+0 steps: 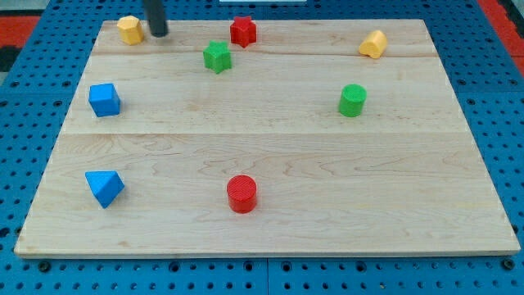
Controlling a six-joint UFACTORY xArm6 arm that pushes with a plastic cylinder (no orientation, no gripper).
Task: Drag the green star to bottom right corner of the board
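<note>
Board (270, 238) is pale wood, three planks, sitting on blue pegboard (24, 270). Rod comes in from far edge at far left; my tip (159, 34) rests on wood just right of yellow block (128, 29), a chunky faceted shape, close to it but can't tell if touching. No jaws on this rig, just a straight rod, so nothing to call apart or together.

Green star (217, 56) lies in far-left part of board, right of my tip and a bit nearer, w/ clear wood between them. Red star (242, 31) sits just beyond and right of green star, near but apart. Bottom right corner of board is well apart from green star, diagonally across.

Other blocks: yellow rounded block (372, 43) at far right, tilted. Green cylinder (352, 100) upright, right of centre, nearer than that yellow one. Blue cube (104, 99) on left edge area, mid-depth. Blue wedge-like block (104, 188) near left, exact shape hard to tell. Red cylinder (241, 194) upright, near side, approx centre left-right. All blocks stand apart from each other; none touching as far as visible.
</note>
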